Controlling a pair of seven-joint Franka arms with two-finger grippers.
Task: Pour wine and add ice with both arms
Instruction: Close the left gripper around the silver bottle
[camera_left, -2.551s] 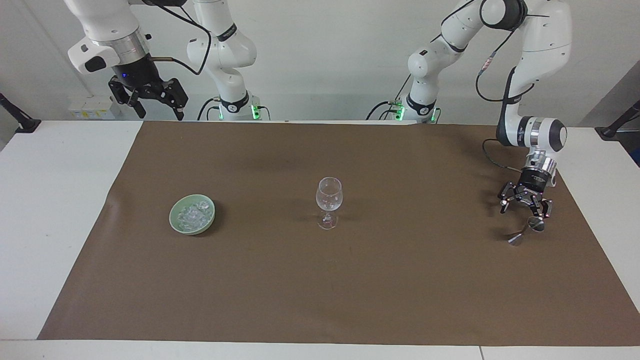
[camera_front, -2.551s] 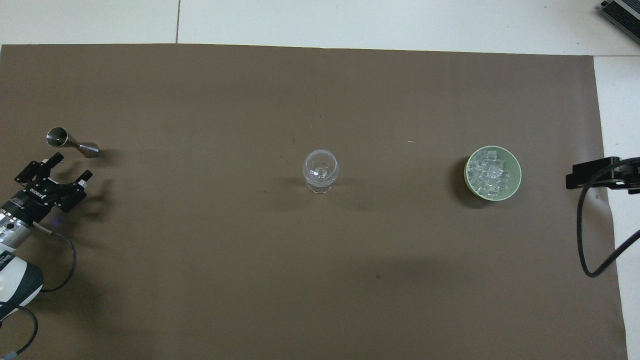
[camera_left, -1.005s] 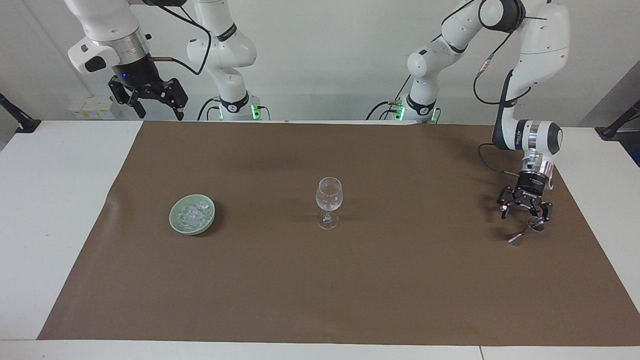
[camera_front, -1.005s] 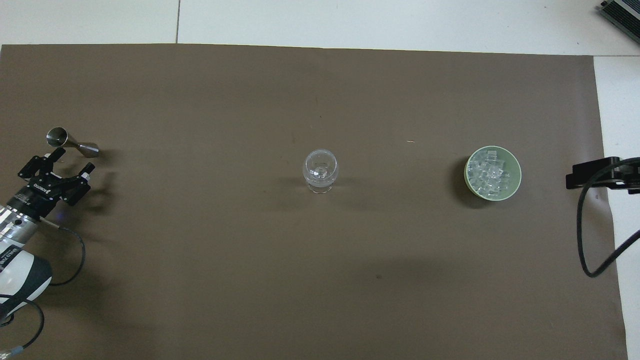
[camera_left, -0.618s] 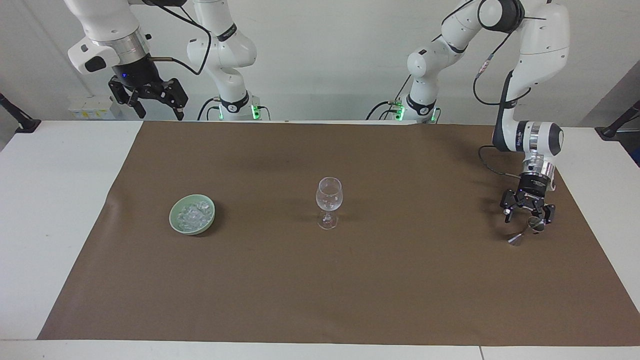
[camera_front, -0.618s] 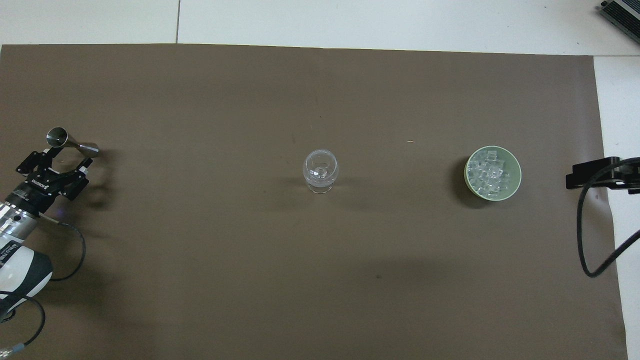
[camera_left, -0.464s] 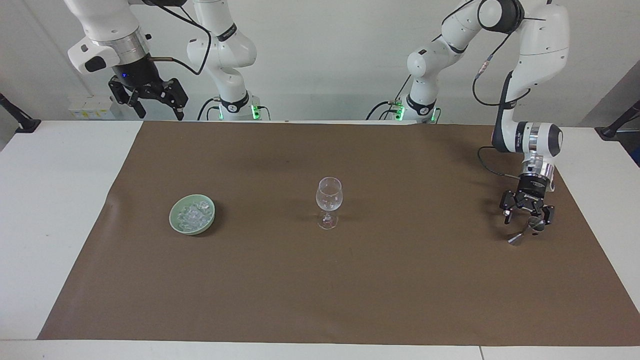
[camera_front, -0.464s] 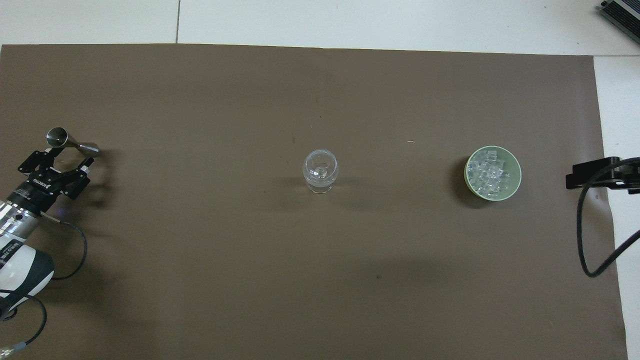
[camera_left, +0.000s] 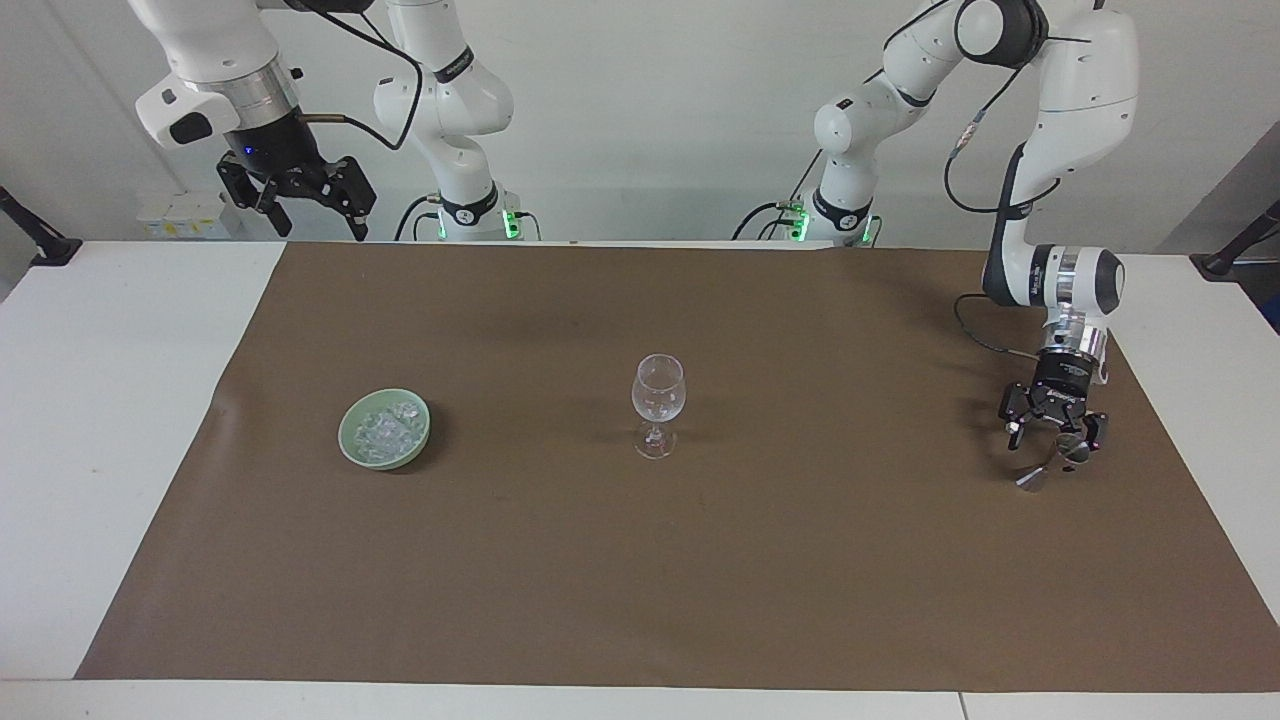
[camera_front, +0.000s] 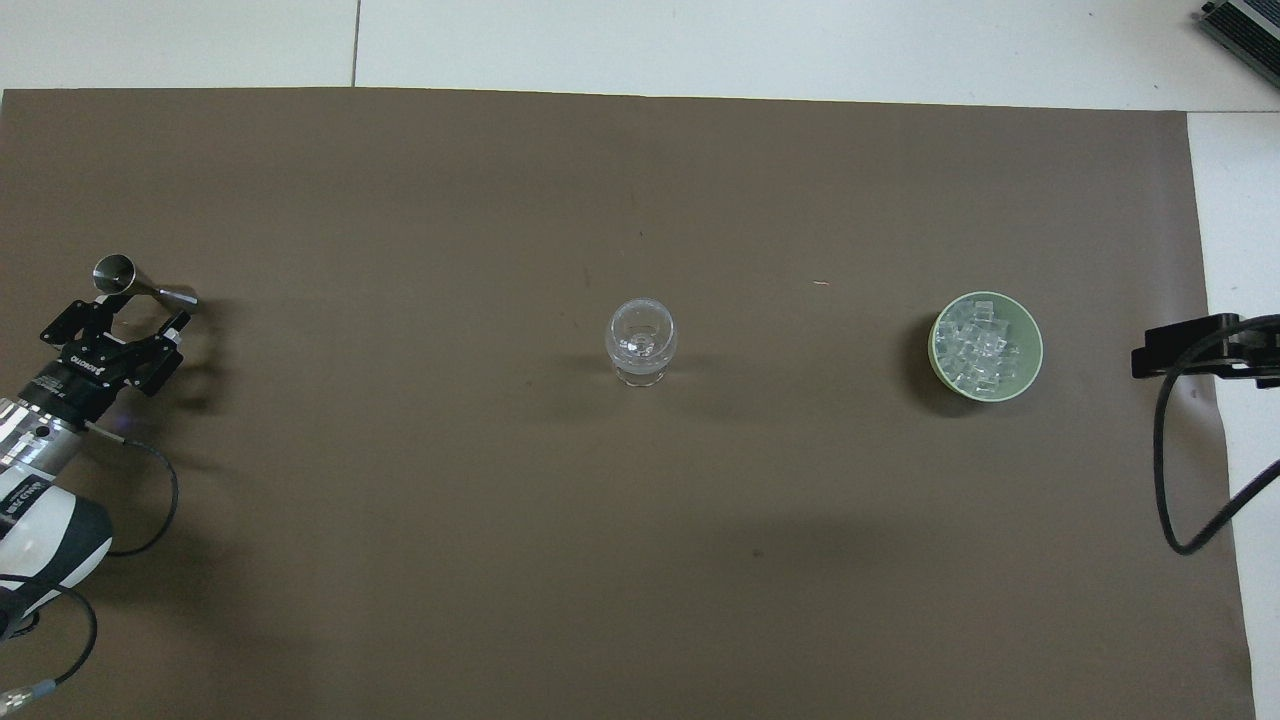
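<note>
A steel jigger stands upright on the brown mat at the left arm's end; it also shows in the overhead view. My left gripper is open and low around it, its fingers on either side of the jigger's narrow waist. A clear stemmed glass stands upright mid-mat. The ice is heaped in a green bowl toward the right arm's end. My right gripper waits open, raised high past the mat's corner.
The brown mat covers most of the white table. A black cable of the right arm hangs over the mat's edge beside the bowl.
My left gripper has moved away from the robots, from beside the jigger to straddling its waist. The jigger, glass, bowl and right arm have not moved.
</note>
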